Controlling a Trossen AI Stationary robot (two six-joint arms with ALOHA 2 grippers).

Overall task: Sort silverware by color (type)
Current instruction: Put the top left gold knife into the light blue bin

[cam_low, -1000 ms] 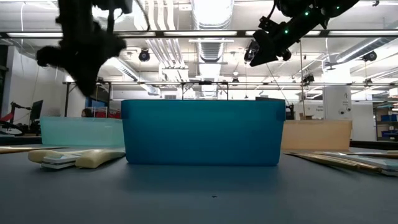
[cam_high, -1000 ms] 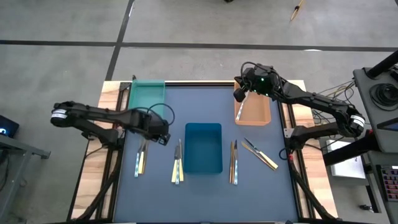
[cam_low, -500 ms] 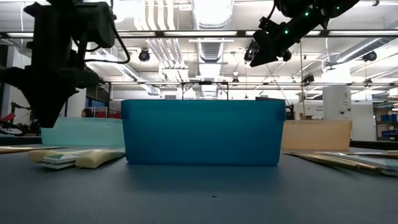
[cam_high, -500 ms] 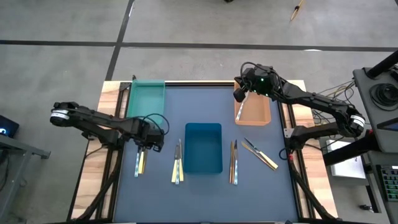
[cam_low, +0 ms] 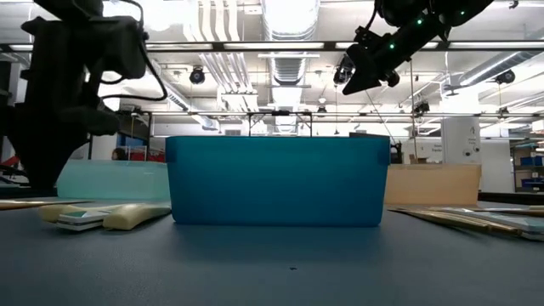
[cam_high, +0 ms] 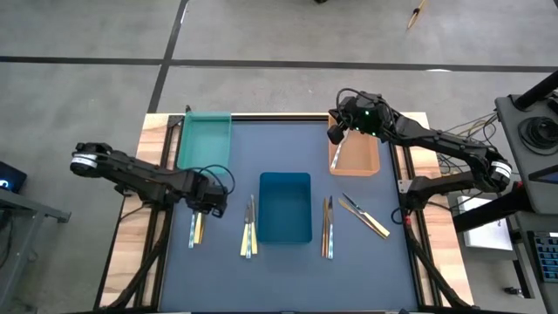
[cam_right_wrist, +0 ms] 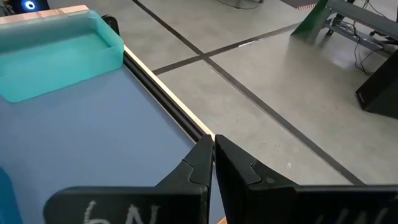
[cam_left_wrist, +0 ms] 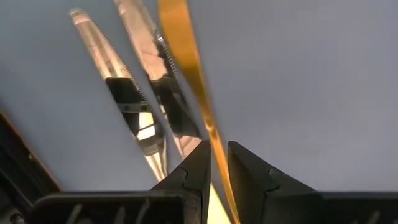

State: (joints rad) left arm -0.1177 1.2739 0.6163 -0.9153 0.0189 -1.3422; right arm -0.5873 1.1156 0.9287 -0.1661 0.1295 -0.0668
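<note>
The silverware lies in small groups on the dark table, on both sides of the blue tray [cam_high: 285, 209]. My left gripper [cam_high: 207, 208] points down over the leftmost group [cam_high: 196, 230]. In the left wrist view it [cam_left_wrist: 219, 162] stands narrowly open astride a gold utensil [cam_left_wrist: 180, 50], which lies next to two silver knives [cam_left_wrist: 140, 37]. My right gripper [cam_high: 334, 133] hangs shut with nothing in it, above the far left corner of the orange tray [cam_high: 356, 164]. My left gripper comes from above, pointing down, one finger [cam_left_wrist: 198, 167] on each side of the gold utensil's narrow neck [cam_left_wrist: 211, 140], across its length. Whether the fingers touch it I cannot tell. The utensil lies flat on the table.
A teal tray [cam_high: 205, 139] stands at the far left. More utensils lie left of the blue tray [cam_high: 249, 228], right of it [cam_high: 328, 228], and slanted farther right [cam_high: 366, 216]. In the low view the blue tray [cam_low: 276, 180] fills the middle.
My left gripper has come down and gone toward the table's left edge, from beside the blue tray to over the leftmost group of silverware. Its finger gap looks unchanged. The silverware has not moved.
</note>
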